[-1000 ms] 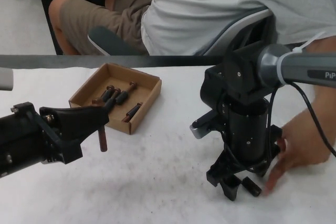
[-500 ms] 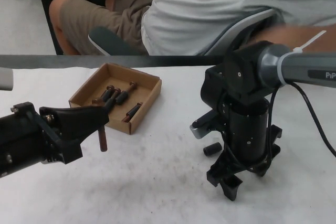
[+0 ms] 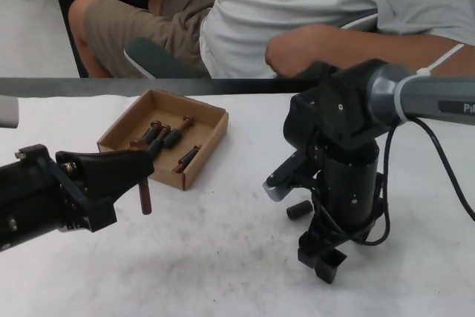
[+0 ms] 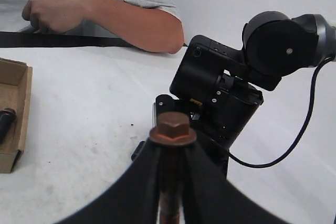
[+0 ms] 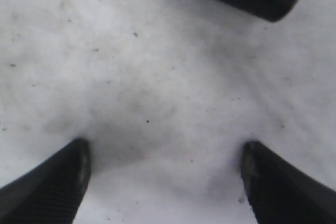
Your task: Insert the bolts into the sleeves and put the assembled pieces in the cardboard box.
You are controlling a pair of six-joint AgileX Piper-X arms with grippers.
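On bench [image 3: 215,265], loose sleeve [image 3: 300,209], bolt [image 4: 171,129] in left jaws

We see a white bench [image 3: 223,265] flecked with faint dark specks, a black strip [image 3: 148,87] along its far edge. Beyond the bench stand a grey office chair [image 3: 152,56] and a dark upright post [image 3: 65,12] on pale floor [image 3: 37,35].

table [image 3: 223,257]: white top, and we see dark specks and grey smudges across it. One black sleeve [image 3: 300,209] lies on its side, loose, just beside the right pincer [image 3: 324,261] and outside its tips. We also have the cardboard box [image 3: 209,146] flat on the table just beyond the left pincer [image 3: 145,176], well apart from the right one.
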